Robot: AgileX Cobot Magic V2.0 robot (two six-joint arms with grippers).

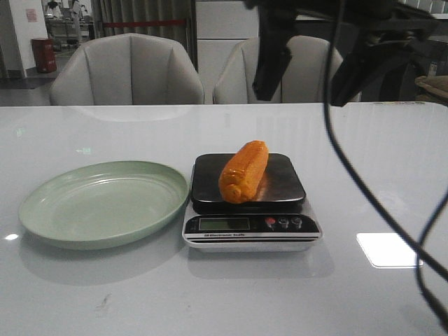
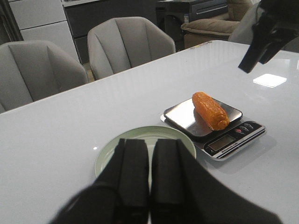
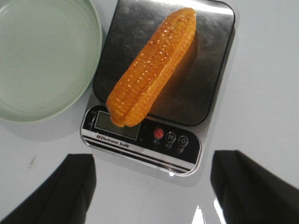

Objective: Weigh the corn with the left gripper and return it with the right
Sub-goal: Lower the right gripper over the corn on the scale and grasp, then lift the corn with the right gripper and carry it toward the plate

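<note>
One scale (image 1: 250, 231) — one corn (image 1: 243, 170) on it — beside one plate (image 1: 42, 210).

Corn (image 1: 243, 171) lies on the scale (image 1: 251, 201) platform, lengthwise front to back, its near end overhanging the platform edge toward the display (image 1: 224, 223). Display and buttons (image 1: 283, 222) sit on the scale's front strip, display left, buttons right. Plate (image 1: 103, 203) lies on the table (image 1: 224, 294) just left of the scale, rims nearly touching. Two chairs (image 1: 127, 70) stand behind the table's far edge. Right gripper (image 3: 152, 191) hangs over the scale's front side, fingers spread wide. Left gripper (image 2: 149, 175) points nearly level at the plate from off its near-left side, fingers together.
</note>
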